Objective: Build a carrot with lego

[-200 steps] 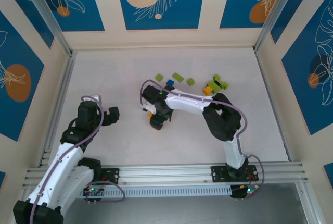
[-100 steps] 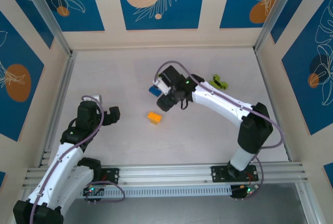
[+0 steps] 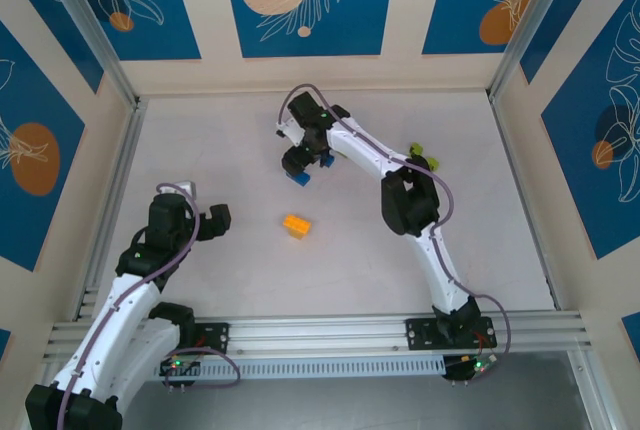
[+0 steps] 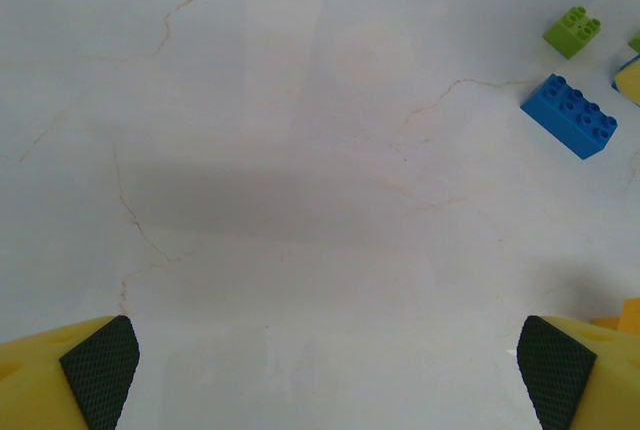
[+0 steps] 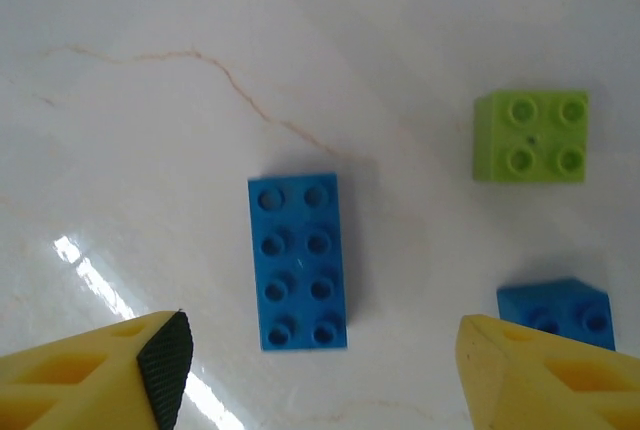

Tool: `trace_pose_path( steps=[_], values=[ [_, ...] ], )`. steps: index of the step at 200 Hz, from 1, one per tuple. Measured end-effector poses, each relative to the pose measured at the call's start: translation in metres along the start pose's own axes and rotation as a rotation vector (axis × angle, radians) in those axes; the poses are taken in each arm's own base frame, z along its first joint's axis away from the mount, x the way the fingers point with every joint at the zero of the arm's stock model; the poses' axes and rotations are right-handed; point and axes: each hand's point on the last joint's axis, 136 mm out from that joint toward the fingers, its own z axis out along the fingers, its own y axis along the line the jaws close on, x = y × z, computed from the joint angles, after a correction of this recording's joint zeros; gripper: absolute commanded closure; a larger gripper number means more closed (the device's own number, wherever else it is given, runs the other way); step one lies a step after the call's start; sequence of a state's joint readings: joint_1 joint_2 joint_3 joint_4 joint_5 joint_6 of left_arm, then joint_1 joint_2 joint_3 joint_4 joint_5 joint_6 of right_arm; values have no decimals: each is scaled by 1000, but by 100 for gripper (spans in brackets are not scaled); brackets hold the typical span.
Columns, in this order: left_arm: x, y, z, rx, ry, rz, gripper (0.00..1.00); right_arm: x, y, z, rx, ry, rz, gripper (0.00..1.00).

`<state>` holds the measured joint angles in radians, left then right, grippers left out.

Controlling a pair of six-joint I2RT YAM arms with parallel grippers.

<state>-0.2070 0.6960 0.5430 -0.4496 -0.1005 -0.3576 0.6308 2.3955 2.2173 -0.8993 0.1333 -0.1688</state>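
The lego lies scattered on the white table. An orange brick [image 3: 296,225] sits alone mid-table. My right gripper [image 3: 300,162] hovers open at the far middle, above a blue eight-stud brick [image 5: 298,261] that lies flat between and just ahead of its fingertips, untouched. A lime four-stud brick [image 5: 530,136] and a second blue brick [image 5: 555,312] lie to the right of it. A few lime bricks [image 3: 422,158] peek out past the right arm. My left gripper [image 3: 215,222] stands open over bare table at the left. Its view catches a blue brick [image 4: 570,115] and a lime brick [image 4: 572,30].
The right arm [image 3: 375,165] stretches across the far middle and hides part of the brick pile. Aluminium rails [image 3: 110,200] border the table left and right, with a back wall [image 3: 310,75] close behind the bricks. Open surface lies around the orange brick.
My right gripper has left the orange brick at mid-table and swung back and left to hover over the blue brick. The left arm has not moved.
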Motion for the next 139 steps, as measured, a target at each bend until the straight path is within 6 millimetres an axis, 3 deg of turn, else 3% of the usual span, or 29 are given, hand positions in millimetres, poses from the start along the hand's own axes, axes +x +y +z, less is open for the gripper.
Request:
trace_pose_path(
  steps=[90,139],
  values=[
    [0,3,2,-6,6,-9,0,24,5,38,-76,97,-2,38],
    [-1,2,2,1,1,-15,0,30,5,51,-87,119,-1,50]
  ],
)
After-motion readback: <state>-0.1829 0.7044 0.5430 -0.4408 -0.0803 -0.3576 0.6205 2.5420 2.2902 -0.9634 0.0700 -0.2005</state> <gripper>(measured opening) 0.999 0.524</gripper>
